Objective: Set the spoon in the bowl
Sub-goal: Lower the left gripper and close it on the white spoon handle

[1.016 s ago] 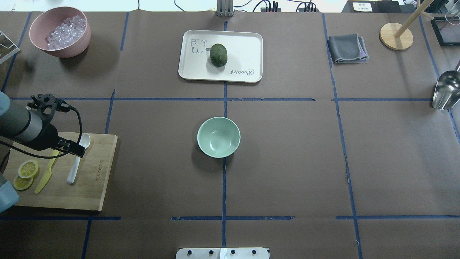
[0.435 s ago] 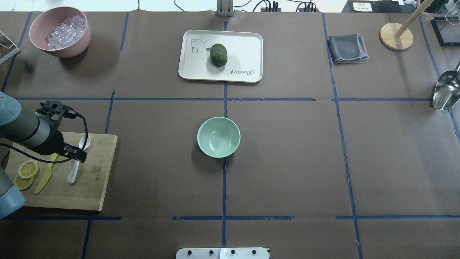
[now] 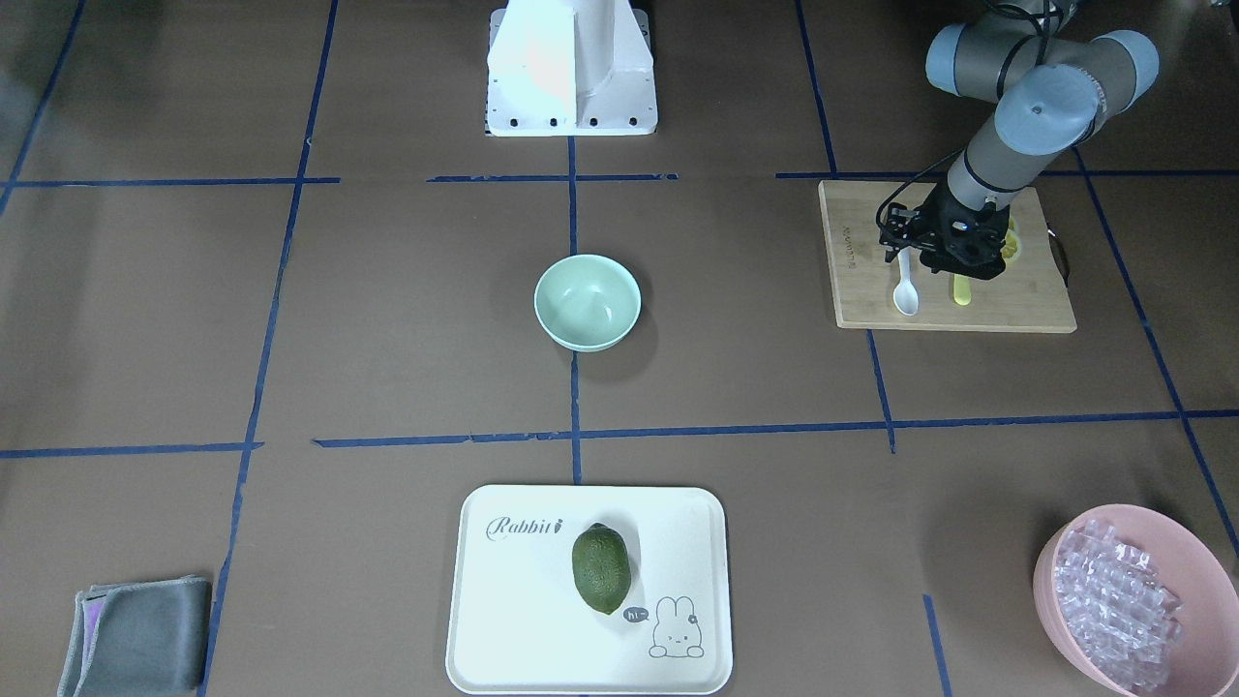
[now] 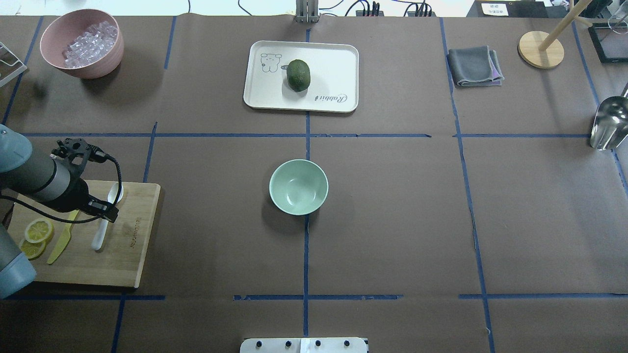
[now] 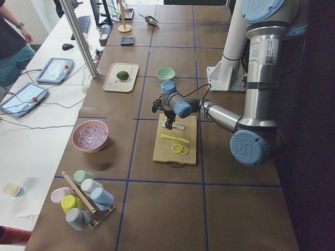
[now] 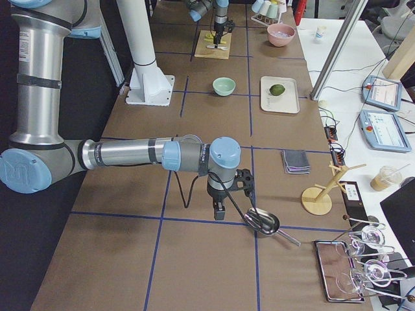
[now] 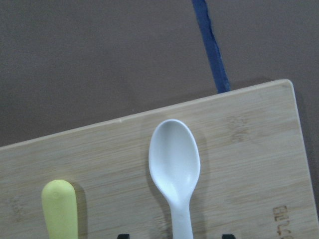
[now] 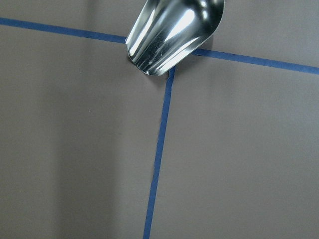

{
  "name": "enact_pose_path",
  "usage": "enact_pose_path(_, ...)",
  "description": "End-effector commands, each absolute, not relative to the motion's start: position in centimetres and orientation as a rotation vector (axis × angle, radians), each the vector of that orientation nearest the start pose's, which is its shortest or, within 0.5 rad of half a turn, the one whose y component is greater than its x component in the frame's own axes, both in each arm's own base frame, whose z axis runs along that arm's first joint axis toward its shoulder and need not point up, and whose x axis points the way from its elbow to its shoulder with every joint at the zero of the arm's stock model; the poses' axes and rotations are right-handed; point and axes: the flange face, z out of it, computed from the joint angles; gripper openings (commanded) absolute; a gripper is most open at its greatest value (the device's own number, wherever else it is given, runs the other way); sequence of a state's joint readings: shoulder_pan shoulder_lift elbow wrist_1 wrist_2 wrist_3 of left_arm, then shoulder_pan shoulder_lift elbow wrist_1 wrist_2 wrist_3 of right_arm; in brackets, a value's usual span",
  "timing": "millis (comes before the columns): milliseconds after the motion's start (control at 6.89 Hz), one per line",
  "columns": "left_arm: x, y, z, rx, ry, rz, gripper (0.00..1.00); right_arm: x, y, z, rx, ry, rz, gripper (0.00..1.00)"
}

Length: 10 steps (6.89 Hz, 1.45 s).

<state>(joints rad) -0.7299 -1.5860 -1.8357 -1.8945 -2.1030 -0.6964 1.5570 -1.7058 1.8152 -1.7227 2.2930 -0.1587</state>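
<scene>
Spoon (image 7: 175, 164) and bowl (image 4: 298, 187) sit well apart on the brown-papered table (image 4: 392, 220). The pale green bowl stands empty at the centre, and the white spoon lies on the wooden cutting board (image 4: 132, 235) at the robot's left edge.

Beyond the bowl a white tray (image 4: 333, 63) holds a dark green fruit (image 4: 298, 75) of a kind that is hard to make out. A pink bowl (image 4: 98, 61) of clear cubes (image 4: 91, 41) stands at the far left corner, cut off by the frame edge in the front-facing view. A folded grey cloth (image 4: 473, 66) lies far right. A metal scoop (image 8: 174, 35) is cropped at the top of the right wrist view.

The right gripper (image 6: 219, 208) hangs just beside the scoop. It shows only small, from the side, so I cannot tell how its jaws stand.

The left gripper (image 4: 109, 212) hangs over the spoon's handle and hides its middle from overhead. In the left wrist view its dark fingertips (image 7: 228, 236) barely enter at the bottom edge, spread wide either side of the handle and clear of it. The handle's lower length is cropped there.

Beside the spoon lies a yellow-green knife (image 4: 61, 242), with only its rounded end in the wrist view. Past it are two lemon slices (image 4: 39, 230), mostly hidden behind the wrist in the front-facing view.
</scene>
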Motion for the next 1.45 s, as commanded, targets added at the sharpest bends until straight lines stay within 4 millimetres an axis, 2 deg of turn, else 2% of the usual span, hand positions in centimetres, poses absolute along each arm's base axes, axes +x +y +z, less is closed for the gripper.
enact_pose_path(0,34.4,-41.5,49.7,0.052,0.782,0.302,0.6,6.2,-43.0,62.0,0.012,-0.723,-0.15,1.0)
enact_pose_path(145,34.4,-41.5,49.7,0.051,0.783,0.302,0.55,6.2,-43.0,61.9,0.013,-0.723,-0.151,1.0)
enact_pose_path(290,34.3,-41.4,49.6,0.051,0.785,0.303,0.43,6.2,-43.0,61.9,0.014,-0.722,-0.15,1.0)
enact_pose_path(581,33.9,-41.2,49.1,0.057,0.792,0.303,0.08,6.3,-42.9,61.6,0.019,-0.722,-0.149,1.0)
enact_pose_path(726,33.8,-41.1,49.0,0.059,0.793,0.303,0.01,6.3,-42.9,61.7,0.019,-0.721,-0.151,1.0)
enact_pose_path(871,33.9,-41.2,48.7,0.064,0.798,0.305,0.0,6.3,-42.9,61.7,0.019,-0.721,-0.151,1.0)
enact_pose_path(1161,34.2,-40.7,43.9,0.043,0.879,0.338,0.0,6.3,-42.9,61.7,0.019,-0.722,-0.15,1.0)
enact_pose_path(1306,36.2,-42.3,39.8,0.044,0.888,0.331,0.0,6.3,-42.9,61.8,0.015,-0.722,-0.143,1.0)
